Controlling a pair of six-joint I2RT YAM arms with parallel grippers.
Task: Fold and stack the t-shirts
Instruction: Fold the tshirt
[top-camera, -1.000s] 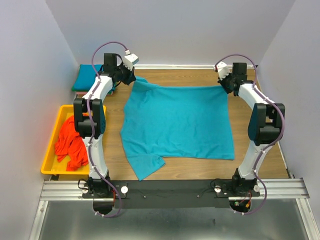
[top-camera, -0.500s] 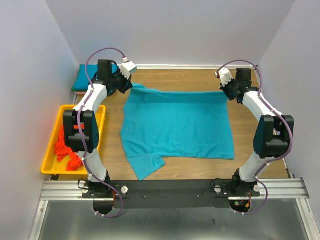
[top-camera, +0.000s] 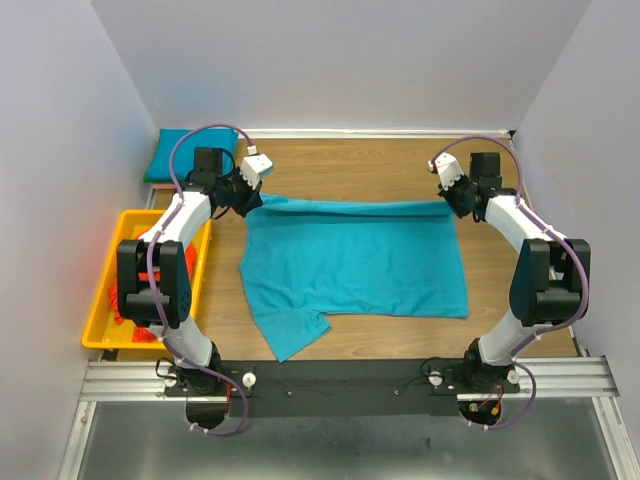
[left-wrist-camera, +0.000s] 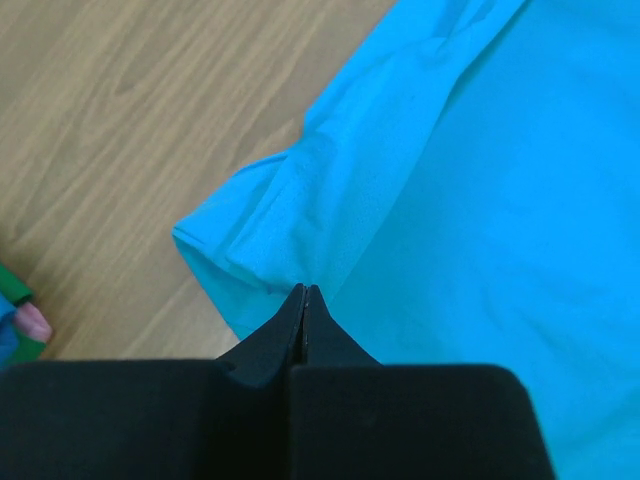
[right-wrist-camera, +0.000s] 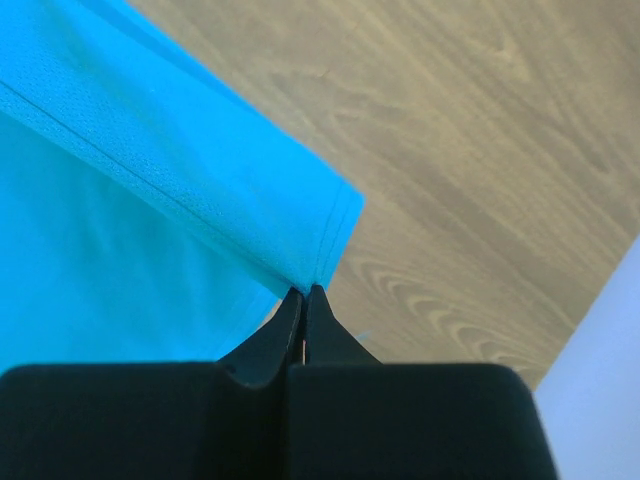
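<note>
A teal-blue t-shirt (top-camera: 355, 262) lies spread on the wooden table, its far edge lifted and rolled toward the near side. My left gripper (top-camera: 255, 199) is shut on the shirt's far left corner (left-wrist-camera: 270, 235). My right gripper (top-camera: 450, 203) is shut on the shirt's far right hemmed corner (right-wrist-camera: 300, 225). One sleeve (top-camera: 290, 330) sticks out at the near left. An orange-red t-shirt (top-camera: 125, 300) lies crumpled in the yellow tray, mostly hidden by my left arm. A folded teal t-shirt (top-camera: 175, 150) sits at the far left corner.
The yellow plastic tray (top-camera: 100, 300) stands at the left edge of the table. Grey walls close in on the left, back and right. Bare wood shows behind the shirt and to its right (top-camera: 500, 290).
Both grippers have moved toward the near side with the shirt's far edge, folding it over the body. The shirt's far edge now lies lower in the view.
</note>
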